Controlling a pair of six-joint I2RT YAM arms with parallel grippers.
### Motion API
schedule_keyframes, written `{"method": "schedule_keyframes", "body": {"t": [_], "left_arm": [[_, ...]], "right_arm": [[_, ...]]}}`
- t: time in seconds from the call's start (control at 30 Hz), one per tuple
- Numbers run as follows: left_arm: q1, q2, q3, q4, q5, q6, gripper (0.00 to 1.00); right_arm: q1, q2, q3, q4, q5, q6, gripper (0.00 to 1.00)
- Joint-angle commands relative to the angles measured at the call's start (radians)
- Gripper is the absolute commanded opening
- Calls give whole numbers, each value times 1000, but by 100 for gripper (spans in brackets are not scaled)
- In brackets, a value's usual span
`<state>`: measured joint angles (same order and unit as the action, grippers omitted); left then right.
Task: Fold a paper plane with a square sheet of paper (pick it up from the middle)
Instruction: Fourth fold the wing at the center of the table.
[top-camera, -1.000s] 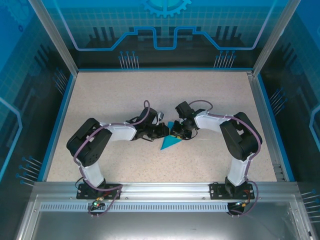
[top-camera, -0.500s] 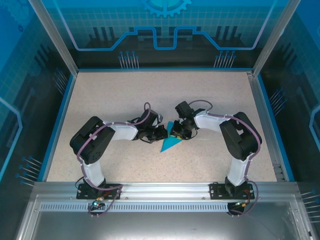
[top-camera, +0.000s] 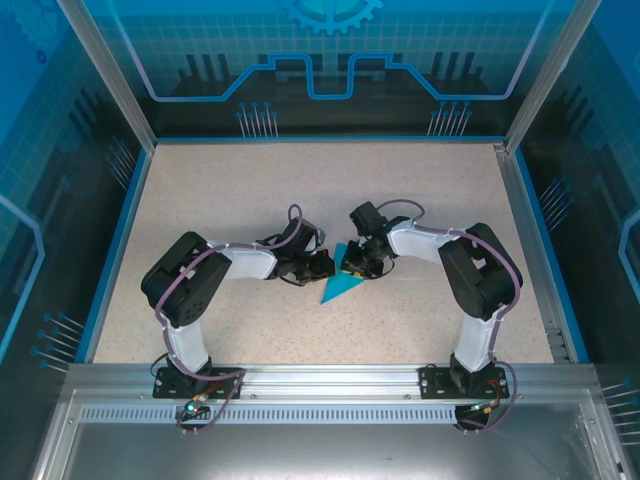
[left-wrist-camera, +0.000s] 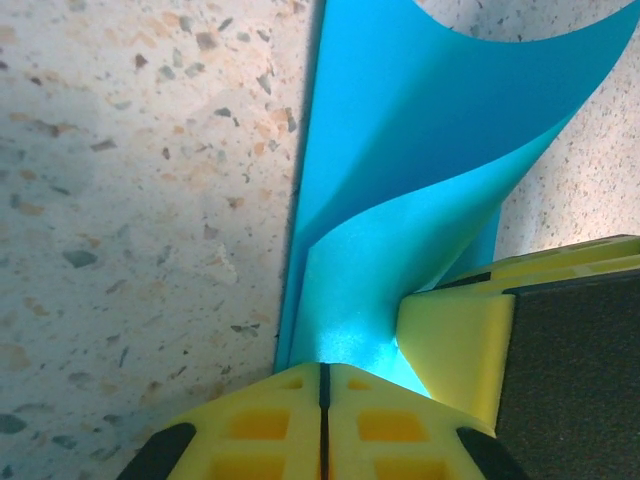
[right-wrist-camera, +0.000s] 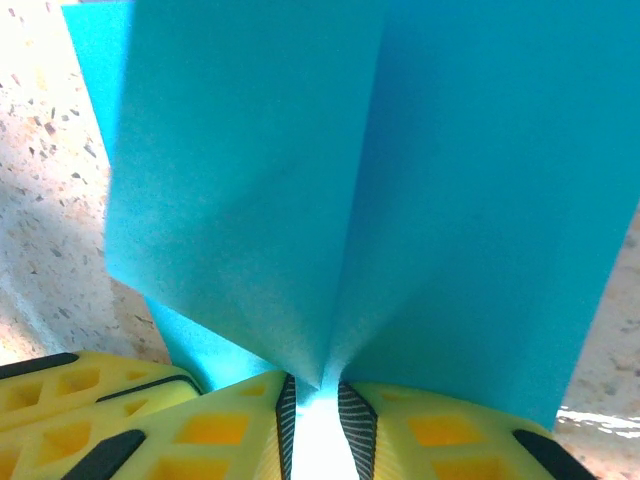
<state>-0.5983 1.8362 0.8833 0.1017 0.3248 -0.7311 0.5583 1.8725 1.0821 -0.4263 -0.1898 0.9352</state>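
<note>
The cyan paper (top-camera: 338, 288) lies mid-table, folded to a pointed shape whose tip aims at the near left. Both grippers meet over its middle. My right gripper (top-camera: 353, 264) is pinched on the centre crease, and in the right wrist view the paper (right-wrist-camera: 350, 180) fans up out of the narrow gap between that gripper's (right-wrist-camera: 312, 395) tips. One flap (left-wrist-camera: 400, 150) curls upward beside the right gripper's yellow finger (left-wrist-camera: 455, 345). My left gripper (left-wrist-camera: 322, 372) is shut, its tips against the paper's lower layer. Whether paper is caught between them I cannot tell.
The speckled table (top-camera: 220, 190) is ringed by a blue rim and aluminium posts (top-camera: 527, 90). A metal rail (top-camera: 330, 378) runs along the near edge by the arm bases. The left gripper's yellow fingers (right-wrist-camera: 70, 405) sit close beside the right gripper.
The left gripper has drawn back slightly to the left, and its elbow has shifted a little. The right arm and the paper hold their place.
</note>
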Motion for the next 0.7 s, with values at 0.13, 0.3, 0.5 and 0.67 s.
{"method": "schedule_keyframes", "body": {"t": [0.13, 0.3, 0.5, 0.67], "left_arm": [[4, 24, 16, -43, -25, 14, 5], [3, 31, 18, -56, -26, 24, 2], [3, 43, 16, -82, -13, 52, 0], [4, 46, 13, -101, -16, 67, 0]], "right_arm": [[18, 125, -65, -88, 112, -6, 26], [15, 87, -64, -59, 91, -23, 26], [-12, -117, -80, 44, 45, -88, 30], [-32, -222, -109, 157, -54, -183, 29]]}}
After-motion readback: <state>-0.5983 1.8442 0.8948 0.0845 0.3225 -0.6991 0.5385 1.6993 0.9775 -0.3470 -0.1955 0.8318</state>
